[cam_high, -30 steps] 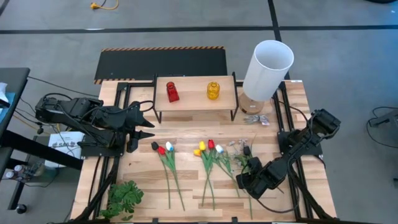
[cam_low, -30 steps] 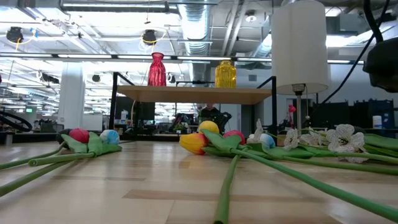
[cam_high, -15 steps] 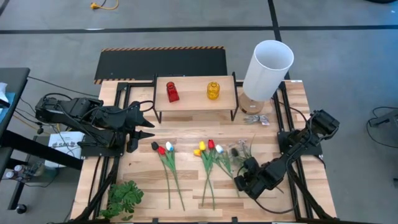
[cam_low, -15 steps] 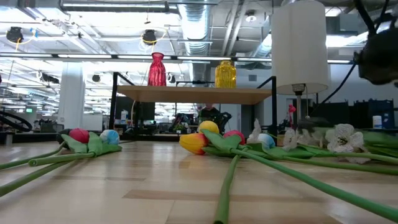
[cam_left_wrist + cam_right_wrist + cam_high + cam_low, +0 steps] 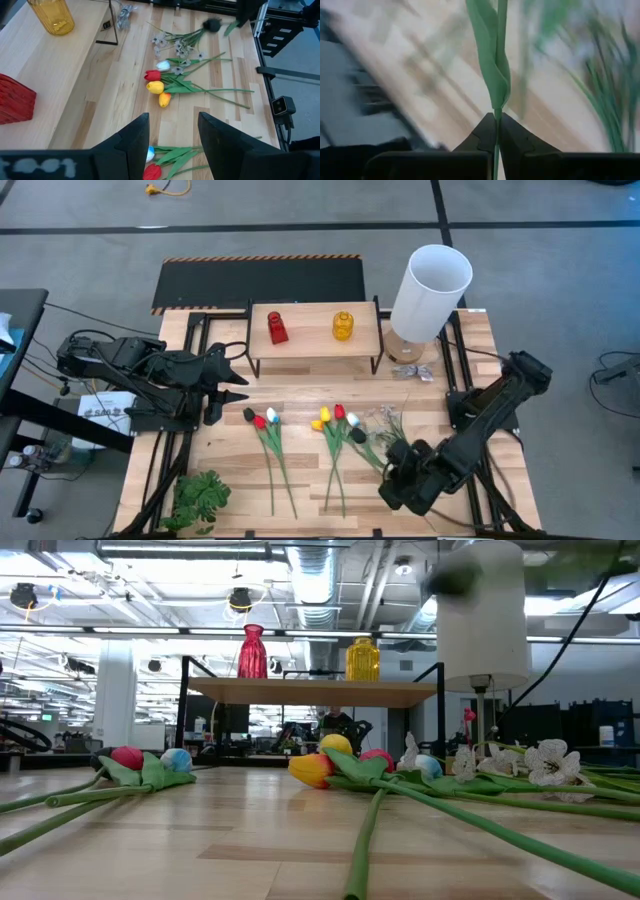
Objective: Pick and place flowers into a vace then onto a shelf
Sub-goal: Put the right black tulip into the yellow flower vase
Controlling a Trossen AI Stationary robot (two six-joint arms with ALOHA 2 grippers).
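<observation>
Flowers lie across the front half of the table [image 5: 300,395]: three tulips [image 5: 262,420] with red, white and dark heads toward the left, a bunch [image 5: 333,418] with yellow, red and white heads in the middle, and a spray of small white blossoms [image 5: 383,416] just beside that bunch. The right gripper [image 5: 392,467] is down near the front right of the table, its fingers [image 5: 485,132] pressed together on a green stem [image 5: 499,55]; in the left wrist view a dark-headed flower [image 5: 212,25] hangs lifted above the boards over by that arm. The left gripper [image 5: 238,372] waits at the table's left edge, well apart from the flowers, jaws standing apart with nothing between them.

At the back stands the shelf [image 5: 314,332], a pale wooden board on thin black legs, carrying a red vase [image 5: 277,327] and a yellow vase [image 5: 343,325] side by side. A tall white cylinder [image 5: 430,292] stands just right of the shelf. A leafy green sprig [image 5: 200,498] lies at the front left corner. Behind the table sits a black panel [image 5: 260,280] with a striped edge. No writing or label can be read on any of it.
</observation>
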